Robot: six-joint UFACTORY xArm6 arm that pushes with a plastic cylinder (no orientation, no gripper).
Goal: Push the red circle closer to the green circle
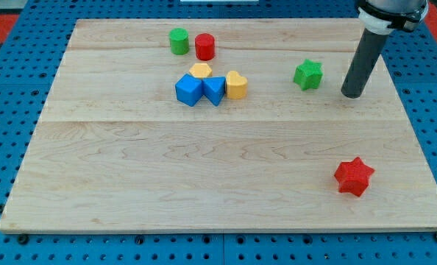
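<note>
The red circle (204, 46) stands near the view's top, just right of the green circle (179, 41), with a small gap between them. My tip (352, 94) rests on the board far to the view's right of both, just right of a green star (307, 74). The rod rises from it toward the top right corner.
Below the two circles sits a cluster: a yellow hexagon (200, 71), a blue cube (189, 89), a blue triangle-like block (214, 90) and a yellow heart-like block (236, 85). A red star (353, 177) lies at the lower right. The wooden board (204, 177) sits on a blue pegboard.
</note>
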